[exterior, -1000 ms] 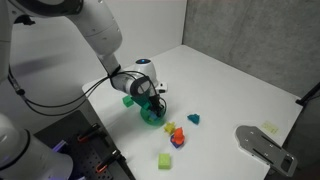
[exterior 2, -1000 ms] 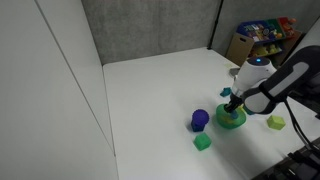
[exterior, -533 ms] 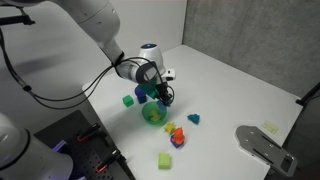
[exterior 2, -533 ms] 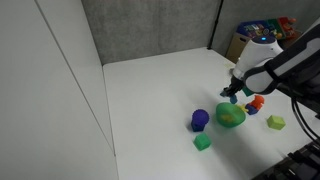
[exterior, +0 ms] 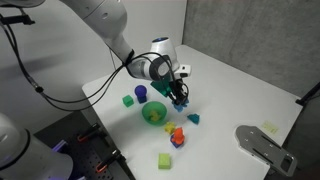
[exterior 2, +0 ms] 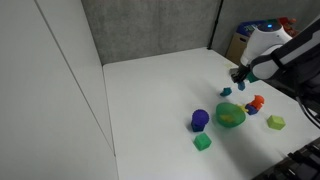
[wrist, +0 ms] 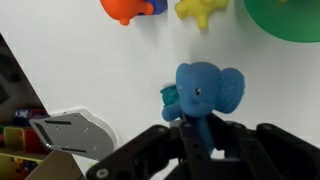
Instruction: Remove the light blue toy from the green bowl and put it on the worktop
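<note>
My gripper point(wrist: 204, 128) is shut on the light blue toy point(wrist: 208, 88), a small elephant-shaped piece. It holds the toy above the white worktop point(exterior: 230, 85), off to the side of the green bowl point(exterior: 153, 114). Both exterior views show the gripper point(exterior: 179, 96) point(exterior 2: 239, 79) clear of the bowl point(exterior 2: 231, 116). In the wrist view only the bowl's rim point(wrist: 290, 20) shows, at the top right corner. The toy point(exterior 2: 241, 87) hangs just under the fingers.
A darker teal wedge point(exterior: 193, 118) point(wrist: 170, 99) lies under the gripper. Orange and yellow toys point(exterior: 177, 133) point(wrist: 130, 8) lie beside the bowl. A purple toy point(exterior: 141, 93), a green cube point(exterior: 127, 100) and a yellow-green block point(exterior: 165, 160) stand around it.
The gripper has lifted out of the green bowl with the light blue toy and moved sideways away from the bowl, over the worktop near the teal wedge.
</note>
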Available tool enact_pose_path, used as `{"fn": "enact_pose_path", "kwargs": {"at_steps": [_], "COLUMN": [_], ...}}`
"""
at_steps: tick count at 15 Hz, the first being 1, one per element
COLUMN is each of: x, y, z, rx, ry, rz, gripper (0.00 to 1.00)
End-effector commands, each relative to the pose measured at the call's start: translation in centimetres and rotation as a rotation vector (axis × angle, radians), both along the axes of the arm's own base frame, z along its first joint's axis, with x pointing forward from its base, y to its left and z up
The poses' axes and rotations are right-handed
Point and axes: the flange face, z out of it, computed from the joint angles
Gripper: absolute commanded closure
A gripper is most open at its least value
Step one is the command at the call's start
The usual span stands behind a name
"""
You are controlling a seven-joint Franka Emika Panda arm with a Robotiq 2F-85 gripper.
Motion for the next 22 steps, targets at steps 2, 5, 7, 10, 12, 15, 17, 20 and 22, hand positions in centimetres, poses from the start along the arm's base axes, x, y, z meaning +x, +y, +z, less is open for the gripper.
{"fn": "enact_pose_path", "kwargs": {"at_steps": [2,5,7,10,12,15,17,20,22], "x": [0.6,0.4,0.4,0.5,0.7,0.6,0.3,-0.6,-1.5], "y": [-1.4,-1.6,-1.7,-1.6,-1.2,-0.3,0.6,1.8,2.6], "z": [-1.2,-1.9,-1.8,-0.8,0.3,2.9,5.0,8.6,11.2], "rx": [-0.048,-0.056,-0.057,-0.048,-0.039,-0.012,0.009,0.027,0.043], "ry": [0.009,0.021,0.023,0.02,0.018,0.014,0.013,0.026,0.042], "rz": [-0.068,-0.089,-0.095,-0.097,-0.093,-0.08,-0.072,-0.05,-0.043], "gripper": [0.95,0.6,0.45,0.21,0.06,0.0,0.0,0.0,0.0]}}
